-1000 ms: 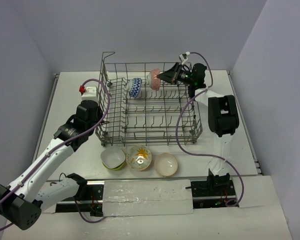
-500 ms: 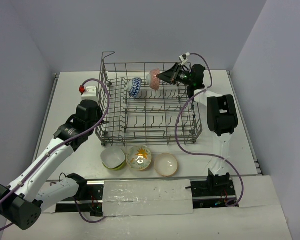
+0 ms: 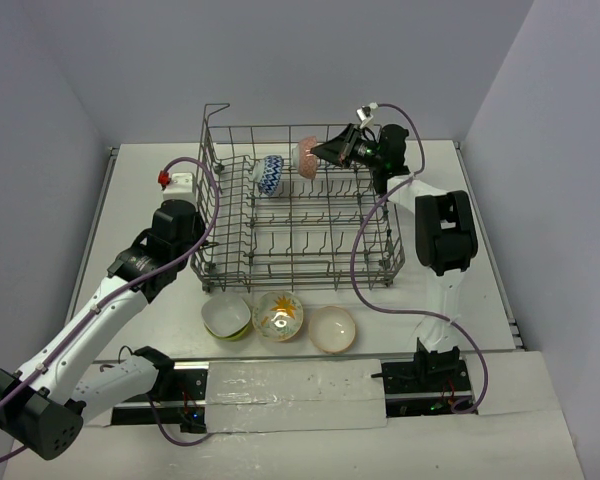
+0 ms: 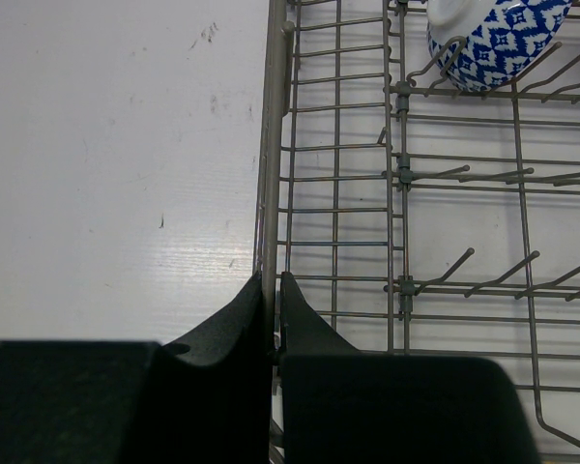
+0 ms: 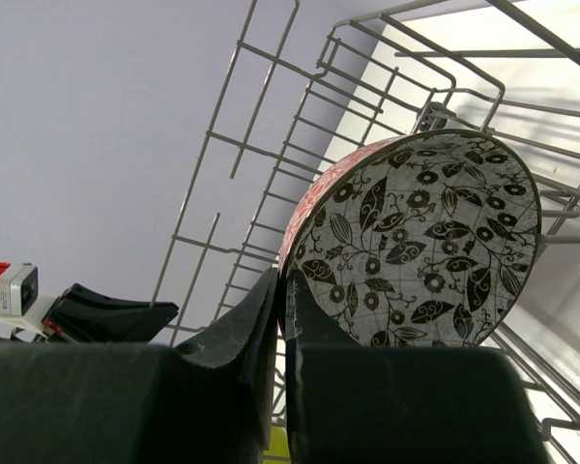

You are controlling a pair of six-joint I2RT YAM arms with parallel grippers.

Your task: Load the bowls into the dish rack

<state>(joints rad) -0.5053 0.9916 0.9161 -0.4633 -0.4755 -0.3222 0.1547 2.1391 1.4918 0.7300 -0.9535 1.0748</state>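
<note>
- Right end effector (image 5: 280, 282): fingers narrow, pinched on the rim of the red-orange bowl (image 5: 406, 242). The bowl is held on edge over the back row of the dish rack (image 3: 298, 268), upper centre of the overhead frame. By my read it is not yet seated between tines.
- Just left of it the blue-white bowl (image 4: 498, 43) rests among the tines, upper right of the left wrist frame. One loaded.
- Left end effector (image 4: 274, 290): nearly closed at the rack's left wall. It appears to clamp the rim wire, though the contact itself is hard to see.
- On the bench (image 3: 130, 200), lower centre below the rack's front wall, in a row: lime-green bowl (image 3: 226, 317), yellow-floral bowl (image 3: 278, 315), pale bowl (image 3: 332, 329).
- Tally: one in, one going in, three left.
</note>
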